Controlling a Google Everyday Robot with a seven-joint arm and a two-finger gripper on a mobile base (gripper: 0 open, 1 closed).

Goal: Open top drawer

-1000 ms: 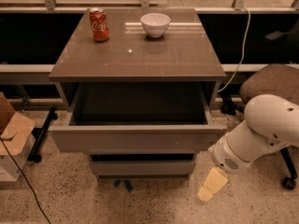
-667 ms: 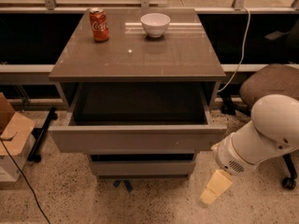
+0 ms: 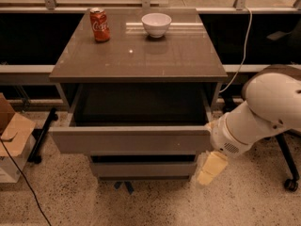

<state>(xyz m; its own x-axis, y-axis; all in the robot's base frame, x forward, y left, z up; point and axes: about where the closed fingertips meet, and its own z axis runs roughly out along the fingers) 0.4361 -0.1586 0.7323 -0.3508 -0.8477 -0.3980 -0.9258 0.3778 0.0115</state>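
The top drawer point(image 3: 129, 140) is pulled out from under the grey-taupe cabinet top point(image 3: 141, 55). Its flat handleless front faces me and its deep grey box looks empty. My gripper point(image 3: 211, 168), a cream-coloured piece on the end of the white arm point(image 3: 263, 112), hangs just below and slightly to the left of the drawer's front right corner. It is close to the drawer, and I cannot tell whether it touches it. A narrower lower drawer point(image 3: 143, 168) sits shut beneath.
A red cola can point(image 3: 99, 25) and a white bowl point(image 3: 156, 24) stand at the back of the cabinet top. A cardboard box point(image 3: 11, 135) sits on the floor at left. A chair base with a castor point(image 3: 290, 185) is at right. A white cable point(image 3: 242, 55) hangs behind.
My arm has risen and moved slightly left, bringing the gripper up close under the drawer's front right corner. The drawer stays pulled out as before.
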